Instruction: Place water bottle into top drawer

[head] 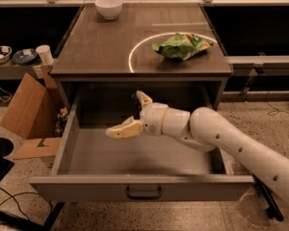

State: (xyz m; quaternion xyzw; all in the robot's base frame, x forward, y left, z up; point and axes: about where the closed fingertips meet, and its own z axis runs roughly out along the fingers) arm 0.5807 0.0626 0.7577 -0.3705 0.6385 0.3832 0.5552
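Camera view — end effector (124,114) inside open top drawer (86,189) — fingers (123,129) spread wide apart.

The white arm's two-finger gripper (131,114), cream fingers spread apart, hangs inside the open wide grey metal top drawer (86,189), below a brown tabletop (101,47) bearing a white bowl (108,7) and a crumpled green bag (182,45).

The drawer (86,189), wide, deep and of grey metal, stood far out from the cabinet (101,47), just under its top. Its flat front panel faced forward, with a small dark curved handle (143,192) at centre. Its floor showed bare and grey, and its back end lay in shadow under the cabinet. The gripper (125,113) hung just before the cabinet's opening with its fingers spread wide and nothing between them.
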